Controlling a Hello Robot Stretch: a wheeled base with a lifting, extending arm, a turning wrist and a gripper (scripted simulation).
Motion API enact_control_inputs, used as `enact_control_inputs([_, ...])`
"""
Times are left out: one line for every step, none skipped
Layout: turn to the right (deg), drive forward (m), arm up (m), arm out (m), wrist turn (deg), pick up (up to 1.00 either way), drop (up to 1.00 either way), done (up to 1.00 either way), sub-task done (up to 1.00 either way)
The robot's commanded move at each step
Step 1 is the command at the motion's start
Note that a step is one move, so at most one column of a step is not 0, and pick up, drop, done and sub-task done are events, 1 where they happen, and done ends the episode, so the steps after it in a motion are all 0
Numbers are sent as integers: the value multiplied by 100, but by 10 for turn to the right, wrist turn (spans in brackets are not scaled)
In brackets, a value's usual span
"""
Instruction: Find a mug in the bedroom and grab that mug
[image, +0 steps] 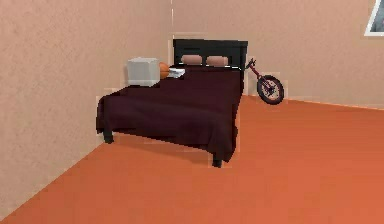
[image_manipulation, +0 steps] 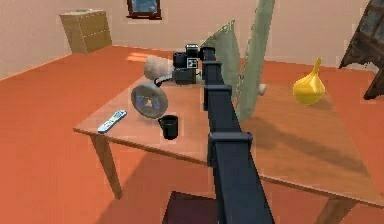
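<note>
We spotted the small dark mug (image_manipulation: 169, 126) on the wooden table (image_manipulation: 290, 150), by its near edge, just left of the arm (image_manipulation: 232, 150). It stood apart from the gripper (image_manipulation: 176, 70), which sat farther out twd the table's far edge, next to a pale round blob (image_manipulation: 155, 68). We couldn't tell how its fingers stood or whether it held anything, since stuff lay right behind it. Risks, as we judged: the arm ran just beside the mug, so a sideways swing cd knock it off the edge. A grey disc (image_manipulation: 149, 100) & a flat remote-like thing (image_manipulation: 111, 122) lay near, so a wrong grab was poss. The tall leaning panels (image_manipulation: 250, 60) right of the arm cd get clipped. No writing we cd read, only black marks on the white squares (image_manipulation: 186, 60). Fwd view had a dark-covered bed (image: 175, 105).
</note>
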Motion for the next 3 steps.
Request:
enact_control_inputs([0, 0, -30, 0, 0, 0, 0, 0, 0])
enact_control_inputs([0, 0, 0, 0, 0, 100, 0, 0, 0])
enact_control_inputs([0, 0, 10, 0, 0, 0, 0, 0, 0])
